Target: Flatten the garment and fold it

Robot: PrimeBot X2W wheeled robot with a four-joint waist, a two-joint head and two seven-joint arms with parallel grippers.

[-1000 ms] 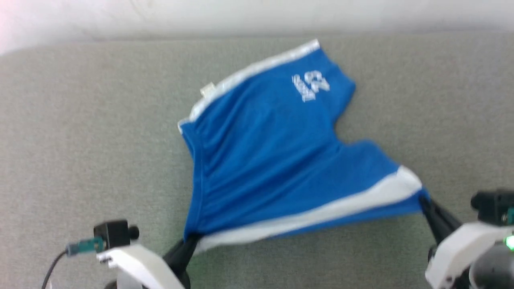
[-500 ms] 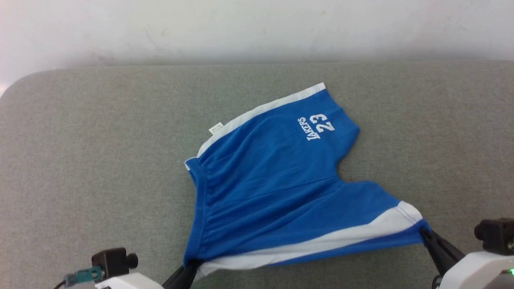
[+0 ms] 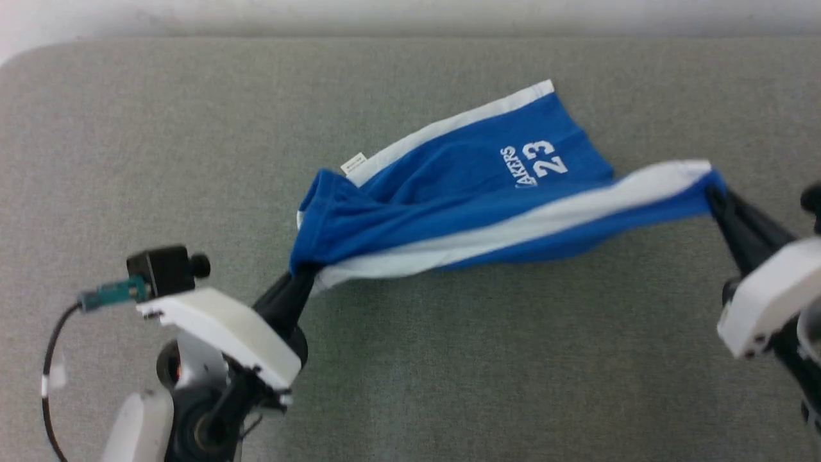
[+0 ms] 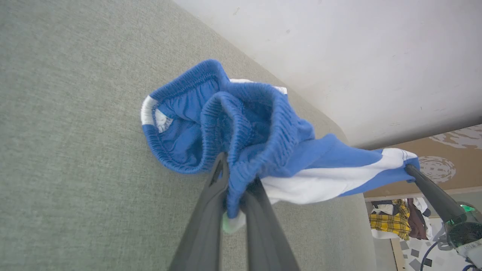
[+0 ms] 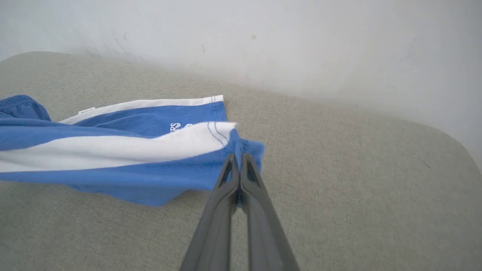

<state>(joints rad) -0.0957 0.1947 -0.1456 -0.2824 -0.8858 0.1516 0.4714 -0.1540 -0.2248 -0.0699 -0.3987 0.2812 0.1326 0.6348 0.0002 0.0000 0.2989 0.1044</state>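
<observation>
Head view: the shorts (image 3: 449,192) sit near the middle of the grey surface (image 3: 449,359), with the near side lifted and stretched between both grippers. The left gripper (image 3: 306,273) is clamped on the waistband (image 3: 308,221) corner. The right gripper (image 3: 713,191) is clamped on the leg hem (image 3: 705,174), where the white stripe (image 3: 513,226) ends. The far leg lies flat with its "23" print (image 3: 545,159) facing up and a small tag (image 3: 353,163) at the far edge.

Left wrist view: the left gripper (image 4: 238,177) pinches the bunched elastic waistband (image 4: 241,113). The waist opening gapes, with its lower edge on the surface (image 4: 75,131). The stripe (image 4: 320,182) runs to the right gripper (image 4: 410,170), which is closed on the hem corner. A pale wall (image 4: 339,56) stands behind.

Right wrist view: the right gripper (image 5: 236,157) has its fingers pressed together on the blue hem (image 5: 248,146), just below the stripe (image 5: 113,148). The other leg lies flat behind it.
</observation>
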